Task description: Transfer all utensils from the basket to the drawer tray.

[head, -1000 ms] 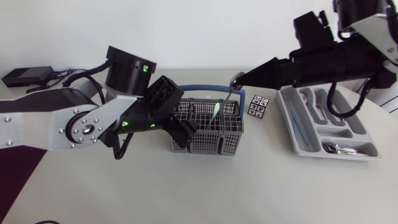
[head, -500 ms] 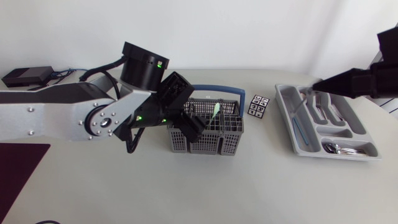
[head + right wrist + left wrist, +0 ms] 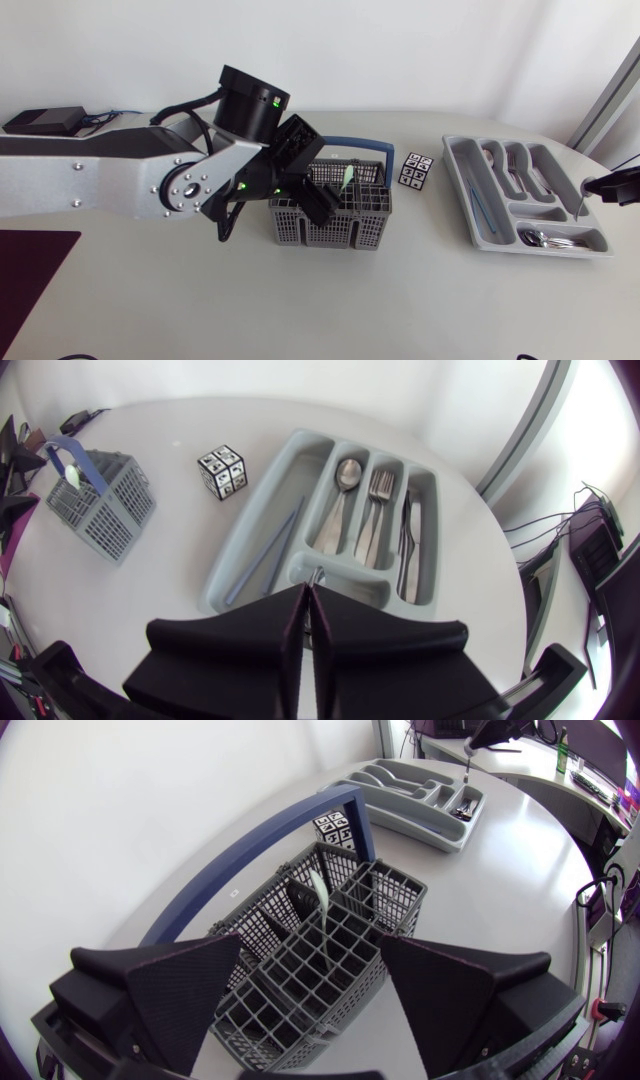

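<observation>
- Left claw [image 3: 310, 970] is hovering wide open over the grey, blue-handled mesh basket [image 3: 330, 232], likely targeting its pale green utensil [image 3: 346, 178].
- Right claw [image 3: 307, 600] is pinching a small metal spoon [image 3: 582, 205] above the grey plastic drawer tray [image 3: 458, 180], ready for release.

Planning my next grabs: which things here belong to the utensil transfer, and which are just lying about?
Job:
basket
pale green utensil standing in it
drawer tray
thin utensil held by the right gripper
left gripper, open at the basket

Lying about:
patterned cube between basket and tray
black box, far corner
</observation>
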You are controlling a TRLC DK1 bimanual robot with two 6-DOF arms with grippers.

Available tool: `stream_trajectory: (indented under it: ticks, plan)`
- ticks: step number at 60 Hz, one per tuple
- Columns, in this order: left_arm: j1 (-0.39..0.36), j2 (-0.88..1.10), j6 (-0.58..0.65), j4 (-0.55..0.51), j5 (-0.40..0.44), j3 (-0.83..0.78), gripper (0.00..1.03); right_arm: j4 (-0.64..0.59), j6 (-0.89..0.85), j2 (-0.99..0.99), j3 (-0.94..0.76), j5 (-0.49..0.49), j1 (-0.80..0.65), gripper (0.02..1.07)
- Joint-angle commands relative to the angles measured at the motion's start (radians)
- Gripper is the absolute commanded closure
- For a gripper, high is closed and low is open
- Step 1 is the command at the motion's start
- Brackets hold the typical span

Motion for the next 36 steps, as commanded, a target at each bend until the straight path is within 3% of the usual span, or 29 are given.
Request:
stream_trajectory:
  ticks: [1, 25, 36]
  plan:
    - [-0.009, 0.027, 0.004, -0.011, -0.010, 0.037, 0.05, 0.027, -0.058, 0.073, -0.025, 0.024, -0.027, 1.01]
    - [-0.014, 0.059, -0.004, -0.020, -0.011, 0.072, 0.05, 0.289, -0.082, 0.151, -0.186, 0.232, 0.039, 1.01]
    - [-0.014, 0.082, -0.016, -0.015, -0.010, 0.091, 0.06, 0.372, -0.078, 0.171, -0.258, 0.300, 0.093, 0.77]
